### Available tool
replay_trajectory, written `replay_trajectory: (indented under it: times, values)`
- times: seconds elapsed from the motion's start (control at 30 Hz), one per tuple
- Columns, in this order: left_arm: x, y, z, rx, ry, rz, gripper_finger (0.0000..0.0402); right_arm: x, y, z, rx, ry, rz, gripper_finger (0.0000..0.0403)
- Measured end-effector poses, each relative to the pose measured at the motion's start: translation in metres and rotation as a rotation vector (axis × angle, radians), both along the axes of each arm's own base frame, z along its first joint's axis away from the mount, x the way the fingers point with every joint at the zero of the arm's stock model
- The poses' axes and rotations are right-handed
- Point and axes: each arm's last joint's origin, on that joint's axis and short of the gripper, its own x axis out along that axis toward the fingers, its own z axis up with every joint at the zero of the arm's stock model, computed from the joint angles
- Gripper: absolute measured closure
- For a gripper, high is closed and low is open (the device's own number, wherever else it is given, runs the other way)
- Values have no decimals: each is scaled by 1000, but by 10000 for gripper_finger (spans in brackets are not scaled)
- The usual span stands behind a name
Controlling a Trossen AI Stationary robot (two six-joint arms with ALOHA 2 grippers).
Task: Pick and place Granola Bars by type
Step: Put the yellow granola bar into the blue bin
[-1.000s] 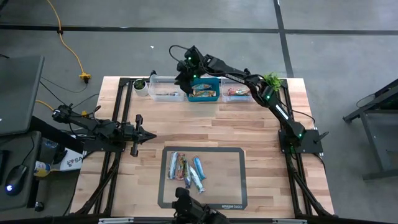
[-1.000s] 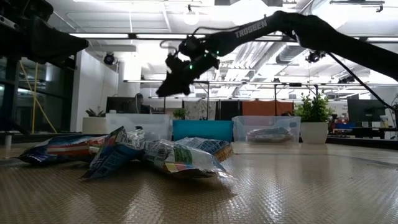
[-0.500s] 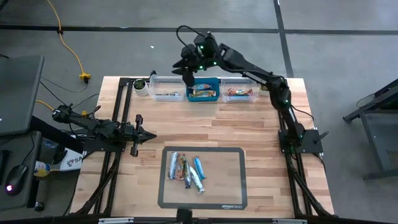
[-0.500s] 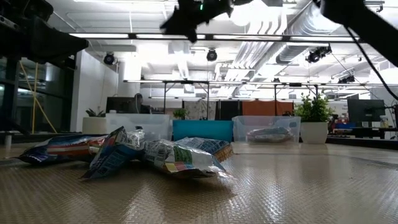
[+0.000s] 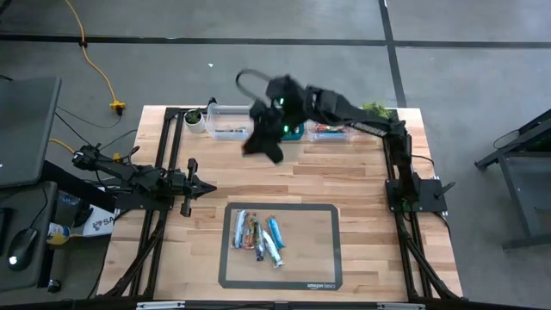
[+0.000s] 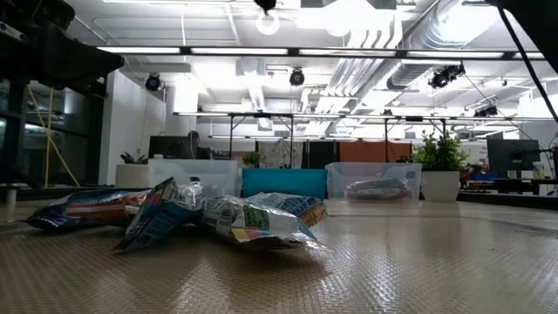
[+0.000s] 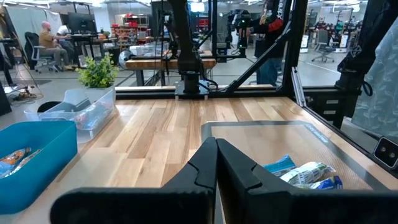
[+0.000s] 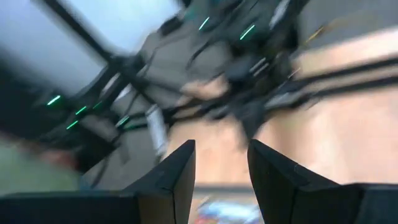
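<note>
Several granola bars (image 5: 258, 237) in blue, teal and red-orange wrappers lie in a loose heap on the dark-framed mat (image 5: 323, 258); they also show in the low view (image 6: 209, 218) and the left wrist view (image 7: 298, 174). My right gripper (image 5: 258, 145) is high above the bare wood between the bins and the mat. Its fingers are open and empty in the right wrist view (image 8: 221, 165). My left gripper (image 5: 205, 187) waits shut at the table's left, level with the mat's far edge, fingers together (image 7: 216, 163).
Three bins stand in a row at the far edge: a clear one (image 5: 228, 125), a blue one (image 5: 293, 131) partly under my right arm, and a clear one (image 5: 334, 129), each holding bars. A small potted plant (image 5: 195, 118) stands left of them, another (image 5: 376, 110) at the right.
My right gripper has risen from over the left clear bin, going up out of the low view, then swung toward the table's near edge and now hangs over the wood before the bins. The bars on the mat have stayed where they were.
</note>
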Motion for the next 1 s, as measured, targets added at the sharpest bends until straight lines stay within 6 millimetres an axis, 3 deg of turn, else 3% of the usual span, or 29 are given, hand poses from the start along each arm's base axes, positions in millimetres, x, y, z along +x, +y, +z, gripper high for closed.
replay_trajectory:
  times: [0.23, 0.4, 0.5, 0.63, 0.77, 1.0]
  values:
    - [0, 0, 0, 0, 1, 0, 400, 1, 78, -30, 119, 282, 155, 272]
    - [0, 0, 0, 0, 0, 0, 400, -2, 123, -58, 166, 512, 76, 272]
    - [0, 0, 0, 0, 0, 0, 400, -1, 146, -87, 165, 631, -7, 272]
    - [0, 0, 0, 0, 0, 0, 400, -6, 165, -134, 178, 818, -181, 272]
    - [0, 0, 0, 0, 0, 0, 400, -12, 172, -184, 205, 943, -388, 272]
    - [0, 0, 0, 0, 0, 0, 400, -16, 168, -245, 310, 928, -545, 272]
